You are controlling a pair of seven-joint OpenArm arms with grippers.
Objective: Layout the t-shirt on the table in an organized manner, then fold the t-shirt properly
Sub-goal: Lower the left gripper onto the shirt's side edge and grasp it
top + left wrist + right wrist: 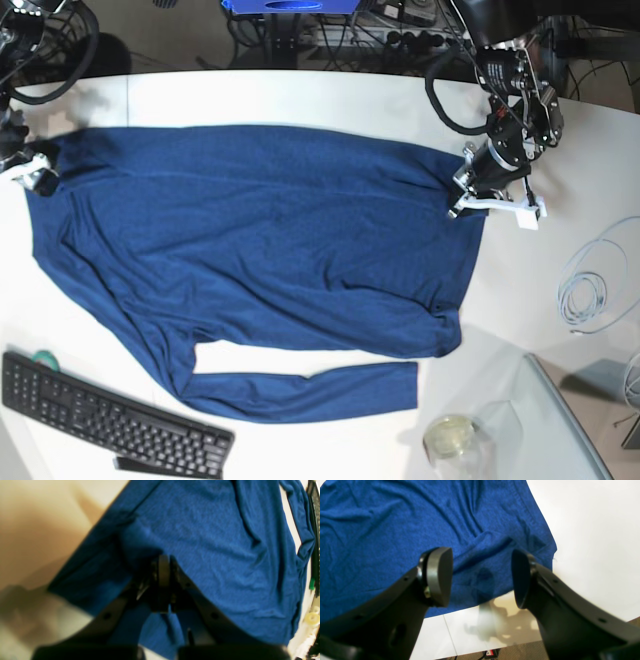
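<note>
The dark blue t-shirt (260,240) lies spread across the white table (300,95), one long sleeve (300,390) stretched along its near side. My left gripper (163,562) is shut, its fingertips pinched on the fabric at the shirt's right edge (470,190) in the base view. My right gripper (482,577) is open and hovers just over a corner of the shirt (535,545) by the table's edge, with nothing between its fingers (440,575). In the base view that gripper (35,175) is at the shirt's far left corner.
A black keyboard (110,420) lies at the near left with a green roll (42,357) beside it. A clear jar (450,437) and a glass sheet (560,420) stand at the near right. A coiled cable (590,290) lies right of the shirt.
</note>
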